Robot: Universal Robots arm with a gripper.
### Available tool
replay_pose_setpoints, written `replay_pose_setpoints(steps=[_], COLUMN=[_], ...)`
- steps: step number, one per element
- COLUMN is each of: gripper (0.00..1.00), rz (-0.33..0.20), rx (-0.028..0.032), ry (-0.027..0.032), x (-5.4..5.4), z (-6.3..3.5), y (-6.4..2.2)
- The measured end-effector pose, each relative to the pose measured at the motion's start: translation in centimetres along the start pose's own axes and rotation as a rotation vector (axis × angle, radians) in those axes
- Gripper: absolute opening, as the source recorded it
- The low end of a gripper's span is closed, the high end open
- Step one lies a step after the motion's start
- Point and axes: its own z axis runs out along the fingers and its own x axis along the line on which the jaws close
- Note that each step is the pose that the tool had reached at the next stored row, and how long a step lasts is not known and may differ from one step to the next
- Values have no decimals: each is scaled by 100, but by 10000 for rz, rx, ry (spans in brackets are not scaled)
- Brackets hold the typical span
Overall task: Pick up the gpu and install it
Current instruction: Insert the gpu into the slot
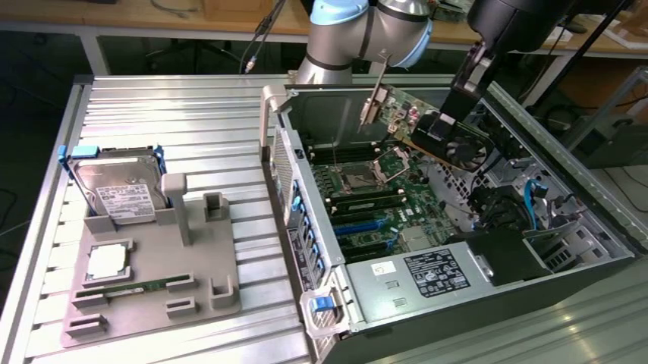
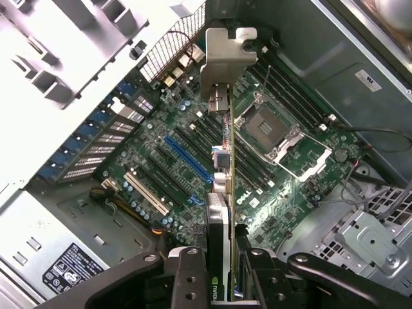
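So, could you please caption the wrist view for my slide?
Gripper holds the gpu edge-on above the motherboard.

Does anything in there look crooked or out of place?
Only the gpu: it hangs tilted above the motherboard inside the open case, clamped in the pincer, seated in no slot. Nothing looks broken or spilled.

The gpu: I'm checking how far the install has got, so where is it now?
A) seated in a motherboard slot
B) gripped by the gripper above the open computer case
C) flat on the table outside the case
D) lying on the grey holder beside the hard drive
B: the gripper is shut on the gpu, which hangs tilted over the motherboard inside the open computer case, not in any slot.
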Motion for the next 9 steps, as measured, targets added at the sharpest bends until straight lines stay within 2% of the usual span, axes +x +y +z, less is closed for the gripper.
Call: replay_pose_setpoints(steps=[9], gripper=[27], rz=[-402], rx=[-3], ry=[16], x=[0], z=[0], y=[0])
